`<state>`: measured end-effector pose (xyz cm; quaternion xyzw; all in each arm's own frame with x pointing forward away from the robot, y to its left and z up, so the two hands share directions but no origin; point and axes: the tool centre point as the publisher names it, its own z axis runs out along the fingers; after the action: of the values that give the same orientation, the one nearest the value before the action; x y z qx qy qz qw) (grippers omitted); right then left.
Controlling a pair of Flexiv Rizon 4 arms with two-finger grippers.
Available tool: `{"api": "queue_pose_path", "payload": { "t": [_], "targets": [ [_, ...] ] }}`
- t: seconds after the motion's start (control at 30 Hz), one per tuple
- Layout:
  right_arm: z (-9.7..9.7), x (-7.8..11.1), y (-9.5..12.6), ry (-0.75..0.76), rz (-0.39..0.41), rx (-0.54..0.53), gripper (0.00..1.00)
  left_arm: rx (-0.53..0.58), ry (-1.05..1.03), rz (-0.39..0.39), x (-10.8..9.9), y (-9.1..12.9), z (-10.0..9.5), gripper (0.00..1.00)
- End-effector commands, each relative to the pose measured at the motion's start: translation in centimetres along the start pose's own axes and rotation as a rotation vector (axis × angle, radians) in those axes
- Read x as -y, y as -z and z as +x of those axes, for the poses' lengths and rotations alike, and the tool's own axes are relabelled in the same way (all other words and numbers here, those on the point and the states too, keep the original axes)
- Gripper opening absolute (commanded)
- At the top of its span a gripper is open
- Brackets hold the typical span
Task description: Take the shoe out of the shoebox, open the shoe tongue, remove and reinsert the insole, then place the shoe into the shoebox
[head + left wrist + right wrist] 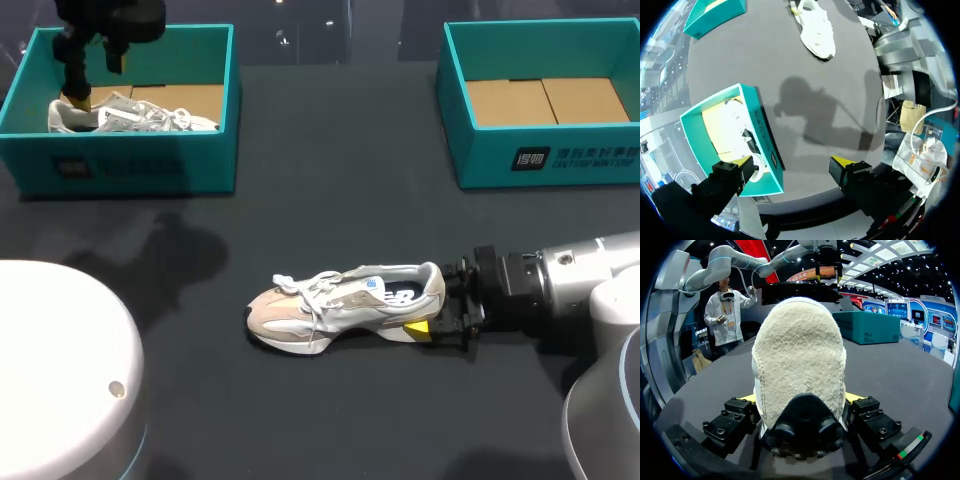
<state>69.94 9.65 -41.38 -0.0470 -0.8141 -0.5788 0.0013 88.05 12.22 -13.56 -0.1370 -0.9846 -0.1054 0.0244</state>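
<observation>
Two shoes are seen. The beige and white shoe (345,305) lies on its sole on the dark desk (300,200), a little toward 6 o'clock from the middle. Its toe is turned to 9 o'clock and its heel to 3 o'clock, and its laces are loose over the tongue. The heel is clasped from both sides by the right pincer (438,302), whose arm comes in from 3 o'clock. In the right wrist view a yellow tip is pressed against each side of the fleecy heel.

The second shoe (130,115), white, lies inside the left box (130,165), a teal box with a cardboard floor at 10 o'clock on the desk. Over this box the left pincer (792,162) hangs with its fingers spread wide and nothing held between them. One yellow tip is over the heel of the second shoe; whether they touch cannot be told. The right box (545,155), also teal, stands at 2 o'clock, well apart from the shoe.
</observation>
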Motion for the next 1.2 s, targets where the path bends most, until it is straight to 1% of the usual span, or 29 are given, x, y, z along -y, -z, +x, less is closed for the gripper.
{"api": "queue_pose_path", "payload": {
  "t": [0.03,0.1,0.2,0.23,0.3,0.33,0.4,0.9,0.93,1.03,1.1,1.2],
  "targets": [
    [-0.2,0.1,-0.5,-0.001,0.005,0.001,0.00,-0.030,-0.009,0.077,-1.1,0.3,-0.1,1.00],
    [-0.2,0.1,-0.5,-0.001,0.005,0.001,0.00,-0.048,0.024,0.110,-0.6,-0.2,0.2,1.00],
    [-0.2,0.1,-0.5,-0.001,0.005,0.001,0.00,-0.089,0.095,0.193,0.3,-0.9,0.6,1.00],
    [-0.2,0.1,-0.5,-0.001,0.005,0.001,0.00,-0.093,0.106,0.202,0.5,-1.0,0.7,1.00],
    [-0.2,0.1,-0.5,-0.001,0.005,0.001,0.00,-0.102,0.198,0.217,1.4,-1.4,0.9,1.00],
    [-0.2,0.1,-0.5,-0.001,0.005,0.001,0.00,-0.124,0.262,0.234,2.1,-1.4,1.0,1.00],
    [-0.2,0.1,-0.5,-0.001,0.005,0.001,0.00,-0.118,0.351,0.209,3.1,-1.5,1.2,1.00],
    [-0.2,0.1,-0.5,-0.001,0.005,0.001,0.00,-0.118,0.351,0.209,3.1,-1.5,1.2,1.00],
    [-0.2,0.1,-0.5,-0.001,0.005,0.001,0.00,-0.099,0.376,0.200,4.1,-1.6,1.9,1.00],
    [-0.2,0.1,-0.5,-0.001,0.005,0.001,0.00,-0.097,0.473,0.189,7.0,-1.7,3.2,1.00],
    [-0.2,0.1,-0.5,-0.001,0.005,0.001,0.00,-0.095,0.562,0.167,8.7,-1.8,3.7,1.00],
    [-0.2,0.1,-0.5,-0.001,0.005,0.001,0.00,-0.129,0.645,0.177,10.8,-2.0,4.4,1.00]
  ]
}}
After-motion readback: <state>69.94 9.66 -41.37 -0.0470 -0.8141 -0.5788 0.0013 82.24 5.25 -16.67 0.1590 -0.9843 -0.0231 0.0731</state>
